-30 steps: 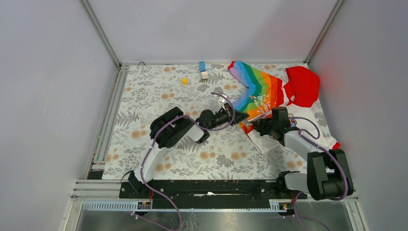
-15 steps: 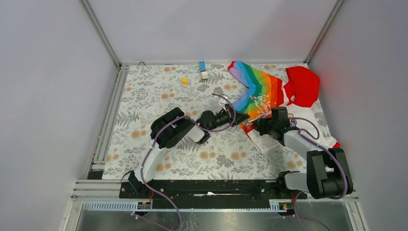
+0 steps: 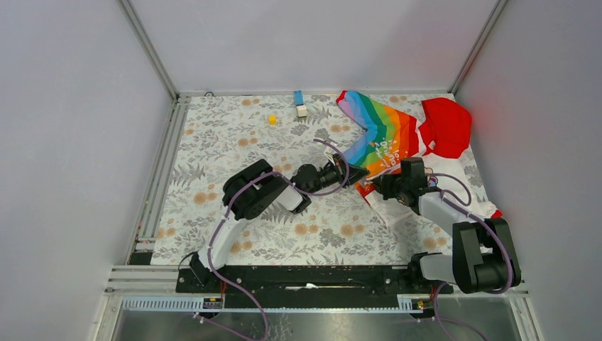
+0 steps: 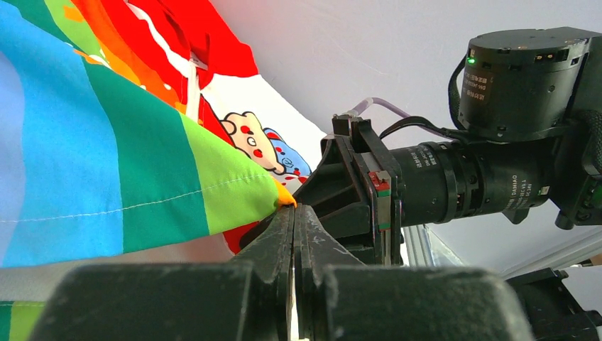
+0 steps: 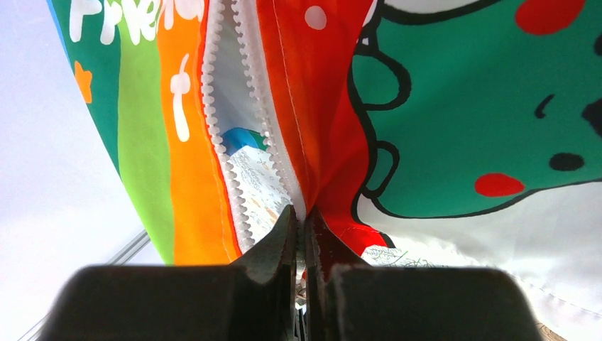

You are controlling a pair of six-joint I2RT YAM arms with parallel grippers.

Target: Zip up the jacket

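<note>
The jacket (image 3: 397, 138) lies at the back right of the table, with a rainbow panel, a white printed body and a red hood (image 3: 447, 126). My left gripper (image 3: 358, 174) is shut on the jacket's bottom hem corner; in the left wrist view (image 4: 292, 207) the green-orange edge (image 4: 234, 195) runs into the closed jaws. My right gripper (image 3: 370, 186) is shut on the other front edge; in the right wrist view (image 5: 303, 217) the jaws pinch the red fabric (image 5: 319, 142) beside the white zipper teeth (image 5: 220, 142). The two zipper rows are apart. The two grippers are almost touching.
A blue-and-white block (image 3: 299, 103) and a small yellow piece (image 3: 272, 119) lie near the table's back edge. Grey walls close in on three sides. The right arm (image 4: 497, 163) fills the right of the left wrist view.
My left gripper has hardly moved, with the hem in it. The right arm has hardly moved.
</note>
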